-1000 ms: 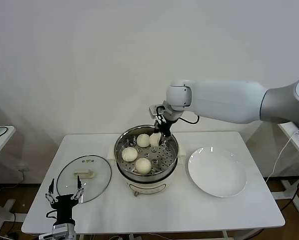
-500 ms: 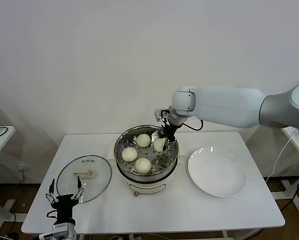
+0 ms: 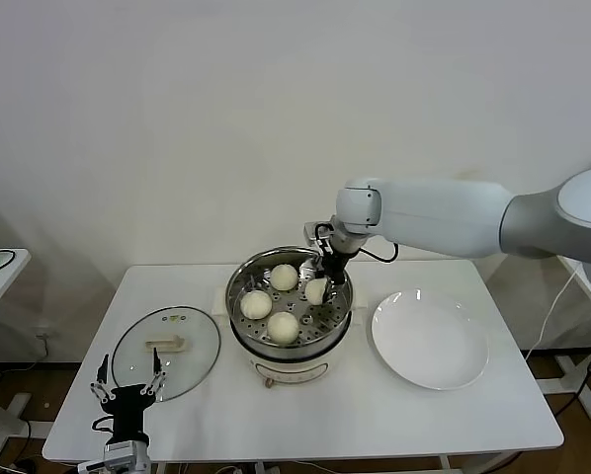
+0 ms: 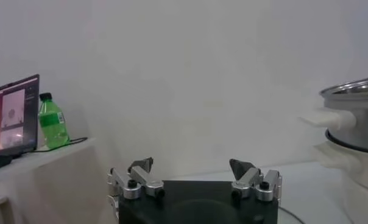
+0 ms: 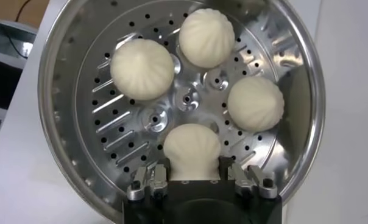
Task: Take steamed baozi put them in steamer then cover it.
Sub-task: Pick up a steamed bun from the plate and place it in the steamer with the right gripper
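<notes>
Fourth baozi (image 5: 192, 149): on the perforated tray at the steamer's right side, between the right gripper's fingers.
Other three baozi (image 3: 274, 302): seated apart on the tray.
Steamer (image 3: 238, 318): mid-table, uncovered.
Right gripper (image 3: 324, 281): inside the pot, fingers closed against the bun.
Glass lid (image 3: 166, 350): flat on the table, left of the steamer.
Left gripper (image 3: 127, 389): parked near the lid, fingers spread.
Risk: soft dough may cling to a finger on release and drag against a neighbour.
</notes>
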### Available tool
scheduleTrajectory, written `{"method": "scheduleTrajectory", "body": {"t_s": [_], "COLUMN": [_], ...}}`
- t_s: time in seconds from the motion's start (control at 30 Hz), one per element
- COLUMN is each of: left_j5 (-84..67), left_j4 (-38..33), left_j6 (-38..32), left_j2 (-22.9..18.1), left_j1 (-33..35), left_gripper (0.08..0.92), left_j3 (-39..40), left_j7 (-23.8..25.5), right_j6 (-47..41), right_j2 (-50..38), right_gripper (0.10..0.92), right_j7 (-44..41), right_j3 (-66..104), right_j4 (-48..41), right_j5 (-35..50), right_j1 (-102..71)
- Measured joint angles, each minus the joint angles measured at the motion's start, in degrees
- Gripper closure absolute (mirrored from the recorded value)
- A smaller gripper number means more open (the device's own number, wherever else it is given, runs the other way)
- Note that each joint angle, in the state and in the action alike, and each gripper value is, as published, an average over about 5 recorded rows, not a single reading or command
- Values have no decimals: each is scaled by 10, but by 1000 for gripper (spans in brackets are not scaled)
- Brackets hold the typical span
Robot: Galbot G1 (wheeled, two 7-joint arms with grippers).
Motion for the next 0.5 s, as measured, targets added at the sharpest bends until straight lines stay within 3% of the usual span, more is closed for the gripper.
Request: {"method": "scheduleTrajectory", "body": {"t_s": [0.5], "left_j5": [-3], "left_j4": [4], "left_j6": [-2], "left_j2": [2], "left_j1": [0], "left_gripper": [177], "left_j3": [-2], "left_j7": [0], "right_j6": [0], "right_j2": [6], "right_gripper": [528], "right_j7": [-5], "right_j3": [0], "right_j4": [-5], "right_j5": [-12], "right_j1": [-10]}}
